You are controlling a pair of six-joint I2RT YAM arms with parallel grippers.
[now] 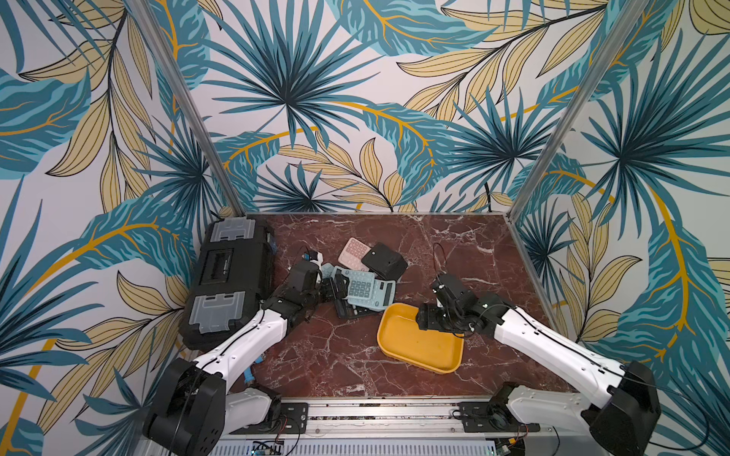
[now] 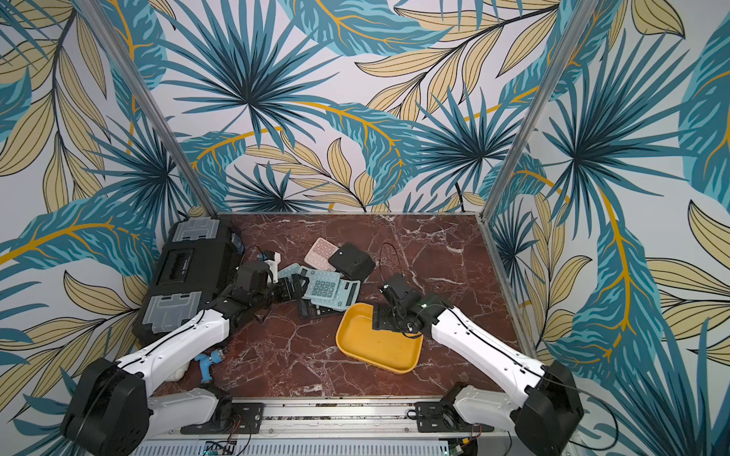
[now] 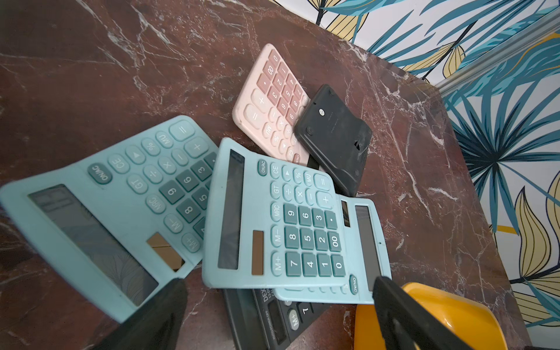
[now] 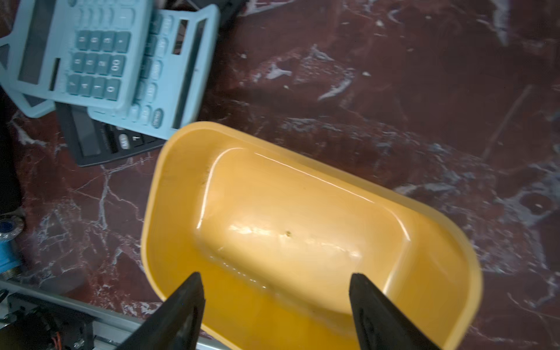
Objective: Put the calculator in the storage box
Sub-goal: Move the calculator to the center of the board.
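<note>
Box: the yellow box (image 1: pixel 418 351) lies on the bench (image 1: pixel 466 252) at 5 o'clock from the bench's middle in both top views.
Box floor: only the right wrist view looks straight into it, where the floor (image 4: pixel 303 212) is glossy.
Calculators: a pile at the box's 11 o'clock, all on the bench and outside the box. The nearest blue corner is just beside the rim.
Pile, top views: the top blue calculator (image 1: pixel 361 290) is keys up. The pink calculator (image 1: pixel 353 250) is at its 12 o'clock, the face-down black calculator (image 1: pixel 385 260) at 1 o'clock, and the keyed black calculator (image 1: pixel 349 312) is underneath at 6 o'clock.
Pile, left wrist view: three blue bodies can be told apart here. The second blue calculator (image 3: pixel 121 209) is partly under the top one, and the third blue calculator (image 3: pixel 368 242) lies beneath it. Key legends are clearest in this view.
Left jaws: the left gripper (image 3: pixel 278 280) has its jaws spread wide and holds nothing, with the tips at the top blue calculator's near edge. In the top views it sits at the pile's 9 o'clock.
Right jaws: the right gripper (image 4: pixel 276 275) has its jaws parted and empty, above the box floor. In the top views the wrist covers them, over the box's 1 o'clock corner.
Toolbox: the black toolbox (image 1: pixel 229 280) is at the bench's 9 o'clock edge and shows only in the top views.
Fitting: the blue fitting (image 2: pixel 207 361) is at 7 o'clock and shows plainly in a top view. The right wrist view catches only its edge.
</note>
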